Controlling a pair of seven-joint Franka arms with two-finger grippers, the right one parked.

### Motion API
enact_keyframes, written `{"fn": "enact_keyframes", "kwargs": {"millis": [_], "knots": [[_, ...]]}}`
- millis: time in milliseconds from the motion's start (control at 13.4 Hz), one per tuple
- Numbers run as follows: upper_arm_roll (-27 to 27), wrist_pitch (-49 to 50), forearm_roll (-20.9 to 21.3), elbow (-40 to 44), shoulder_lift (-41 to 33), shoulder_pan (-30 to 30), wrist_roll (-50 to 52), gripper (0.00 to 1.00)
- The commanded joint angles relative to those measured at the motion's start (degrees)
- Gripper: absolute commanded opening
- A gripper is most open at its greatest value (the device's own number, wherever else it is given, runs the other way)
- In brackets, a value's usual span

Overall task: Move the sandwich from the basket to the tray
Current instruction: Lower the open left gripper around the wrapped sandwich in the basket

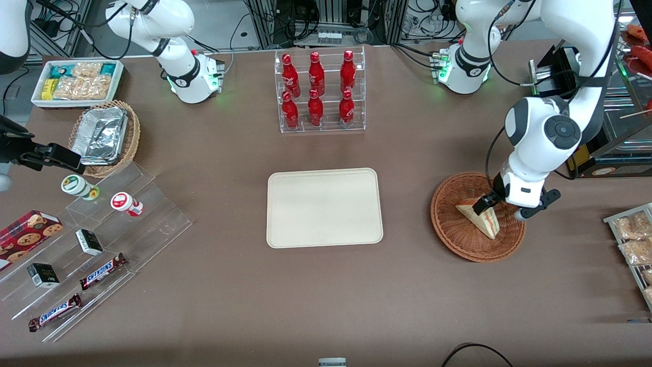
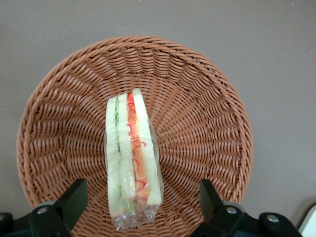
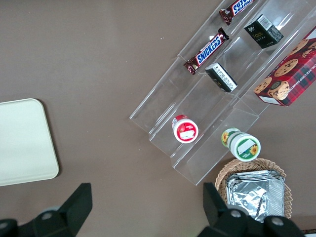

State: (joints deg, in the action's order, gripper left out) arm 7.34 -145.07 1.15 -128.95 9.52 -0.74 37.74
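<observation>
The sandwich (image 1: pixel 481 218), a pale wedge in clear wrap with red and green filling along its cut edge, lies in the round reddish-brown basket (image 1: pixel 451 229) toward the working arm's end of the table. In the left wrist view the sandwich (image 2: pixel 132 158) lies between my two fingers on the basket's weave (image 2: pixel 207 123). My left gripper (image 1: pixel 496 204) is open, well above the basket, its fingers not yet lowered around the sandwich. The cream tray (image 1: pixel 324 207) lies bare in the middle of the table.
A clear rack of red bottles (image 1: pixel 319 92) stands farther from the front camera than the tray. A tan wicker basket with foil trays (image 1: pixel 106 136), a white box of snacks (image 1: pixel 77 81) and a clear stepped stand with candy bars (image 1: pixel 97 244) lie toward the parked arm's end. Snack packets (image 1: pixel 634 239) lie by the working arm's table edge.
</observation>
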Motion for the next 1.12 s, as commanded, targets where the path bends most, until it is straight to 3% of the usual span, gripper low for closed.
{"fn": "enact_keyframes", "kwargs": {"millis": [0, 373, 522, 597, 821, 896, 1045], "knots": [[0.2, -3.4, 1.0, -0.2, 2.4, 0.0, 1.7, 1.0], [0.1, -7.0, 1.0, -1.5, 5.1, -0.1, 1.6, 0.99], [0.0, -7.1, 1.0, -2.2, 5.0, -0.1, 1.5, 0.9], [0.0, -7.1, 1.0, -2.5, 4.8, -0.1, 1.4, 0.75], [0.0, -6.7, 1.0, -2.6, 4.3, -0.3, 0.9, 0.07], [0.0, -6.6, 1.0, -2.5, 4.1, -0.2, 0.9, 0.0], [-0.1, -4.9, 1.0, -2.1, 2.5, -0.2, 0.8, 0.0]]}}
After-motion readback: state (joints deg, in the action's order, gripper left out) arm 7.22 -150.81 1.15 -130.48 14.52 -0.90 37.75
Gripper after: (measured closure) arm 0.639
